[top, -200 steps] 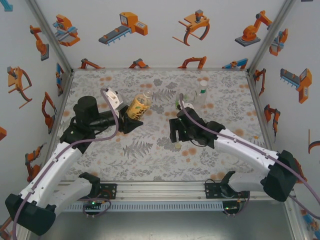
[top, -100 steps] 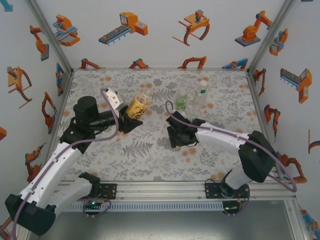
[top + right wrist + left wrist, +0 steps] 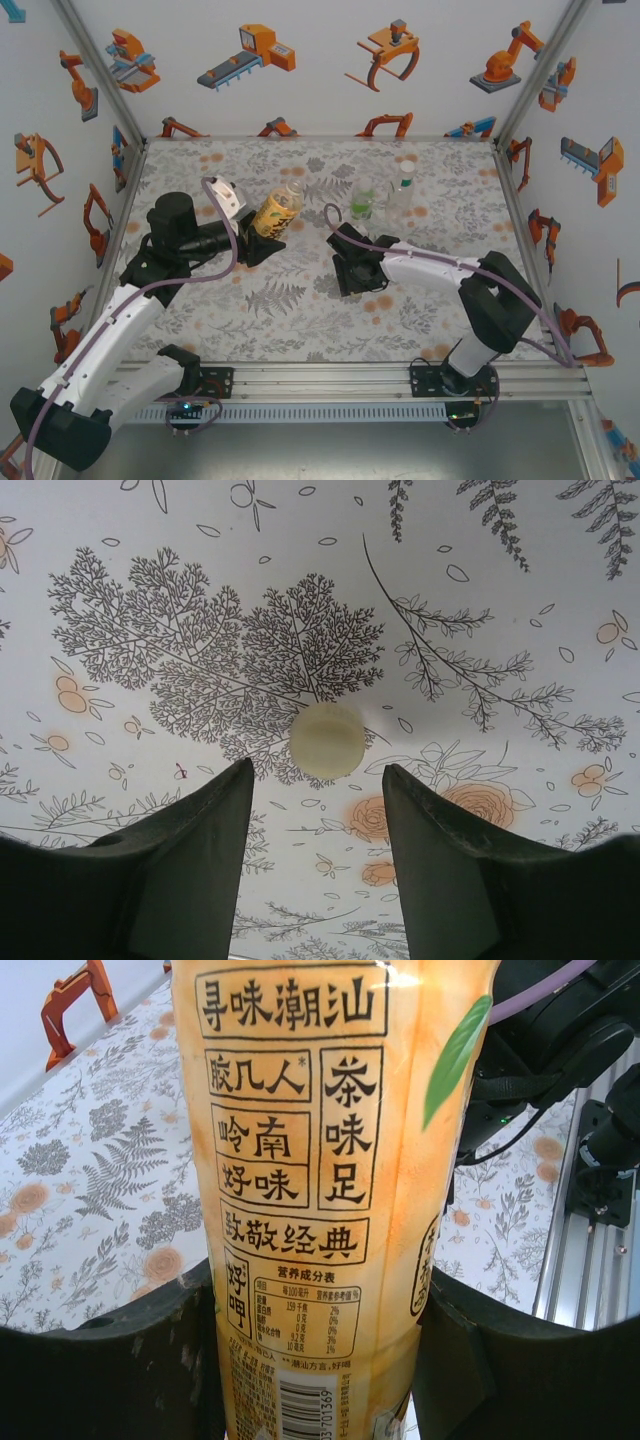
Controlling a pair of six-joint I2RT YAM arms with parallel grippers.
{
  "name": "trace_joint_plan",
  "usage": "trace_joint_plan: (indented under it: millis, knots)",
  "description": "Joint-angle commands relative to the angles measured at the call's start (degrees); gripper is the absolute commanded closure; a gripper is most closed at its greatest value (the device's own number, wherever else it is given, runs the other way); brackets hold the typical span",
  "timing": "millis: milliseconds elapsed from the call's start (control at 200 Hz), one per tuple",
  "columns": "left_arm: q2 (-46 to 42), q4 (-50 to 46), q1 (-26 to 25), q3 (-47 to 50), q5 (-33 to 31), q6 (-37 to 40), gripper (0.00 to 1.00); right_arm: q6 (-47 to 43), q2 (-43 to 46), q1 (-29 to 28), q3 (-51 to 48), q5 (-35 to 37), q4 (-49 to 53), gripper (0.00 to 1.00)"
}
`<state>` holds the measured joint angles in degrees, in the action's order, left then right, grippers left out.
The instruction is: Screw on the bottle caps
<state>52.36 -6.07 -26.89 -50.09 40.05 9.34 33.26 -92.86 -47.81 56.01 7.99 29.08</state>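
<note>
Left wrist: the left gripper is clamped tight on the amber-yellow bottle. Right wrist: the right gripper stands partly open, holding nothing. A pale cap lies on the desk just ahead of its fingertips.

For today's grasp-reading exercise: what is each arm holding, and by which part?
The left jaws clamp the amber-yellow bottle by its labelled body, near the barcode. The right jaws hold nothing; they stand apart above a pale cap on the table.

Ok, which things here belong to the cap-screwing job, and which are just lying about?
Job: amber bottle, green bottle, clear bottle, pale cap.
Not the job: flowered table cover, robot pictures on the walls.
</note>
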Motion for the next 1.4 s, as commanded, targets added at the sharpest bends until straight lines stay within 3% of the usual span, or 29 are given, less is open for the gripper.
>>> trace_joint_plan:
  millis: [0,656,1392]
  knots:
    - [-0.13,0.02,0.34,0.43,0.51,0.88,1.0,1.08,-1.03,0.39,1.44,0.07,-0.32,0.5]
    - [-0.01,-0.17,0.33,0.43,0.55,0.79,1.0,1.54,-3.35,2.36,-0.1,-2.49,-2.98,0.59]
    - [-0.4,-0.09,0.34,0.43,0.55,0.68,1.0,1.12,-4.34,2.39,1.21,-2.48,0.45,0.6]
